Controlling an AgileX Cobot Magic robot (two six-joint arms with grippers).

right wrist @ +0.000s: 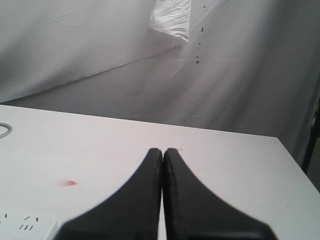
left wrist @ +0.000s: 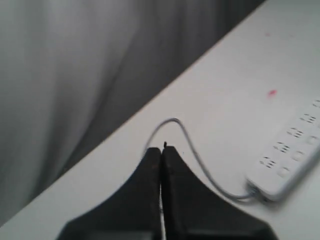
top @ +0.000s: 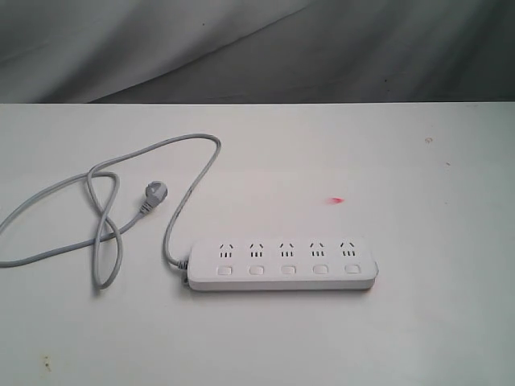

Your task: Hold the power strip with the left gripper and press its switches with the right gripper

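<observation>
The power strip [top: 283, 263] lies flat on the desk [top: 418, 338], near the middle of the stretch the exterior camera shows. Its long axis runs parallel to the far edge. The switches [top: 287, 270] form a row on the side of the strip facing the exterior camera, one under each socket group. The grey cord [top: 105, 209] leaves the strip's left end, loops out toward the left edge of the desk and curls back, with its plug [top: 153, 195] lying loose between the loop and the strip. Neither arm shows in the exterior view, so both are well clear of the strip. Your left hand [left wrist: 161, 150] is closed, fingers pressed together on nothing, above bare desk with the cord end of the strip [left wrist: 290, 160] ahead of it and off to one side. That is the end I judge you should pin, and you must open the hand first. Your right hand [right wrist: 163, 151] is closed and empty too, which suits pressing. Only one corner of the strip [right wrist: 25, 225] shows at the edge of its camera view, so it points past the strip toward the far edge. I cannot tell which arm is nearer.
</observation>
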